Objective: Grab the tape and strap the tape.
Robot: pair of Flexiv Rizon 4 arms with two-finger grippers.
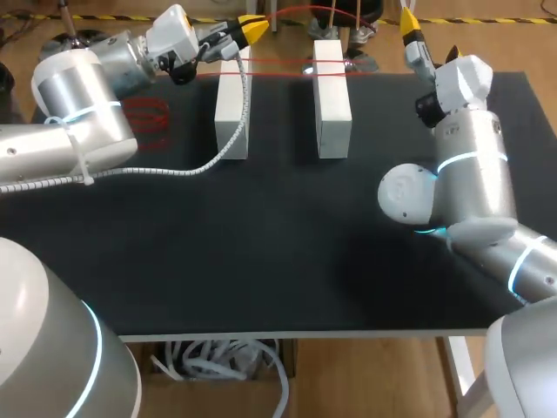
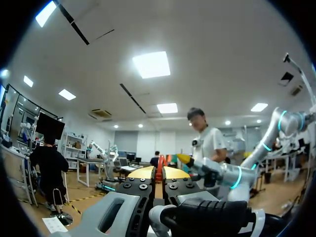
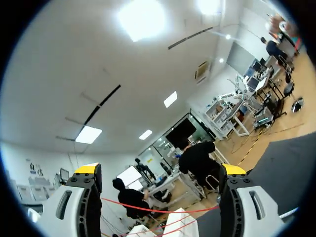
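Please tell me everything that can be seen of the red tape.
The red tape is a thin, cord-like strand. Several runs lie stretched across the far ends of the two white blocks. A loose coil rests on the black table to their left. One strand arcs up from the left gripper, whose shut fingers pinch it.

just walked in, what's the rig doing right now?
Tape strapping is under way. The left pincer is shut on the thin red tape, up by the far end of the left white rectangular block. Strands already run across it and the right white rectangular block. The right pincer is open, held off the black table. A loose red tape coil lies beside the left arm.
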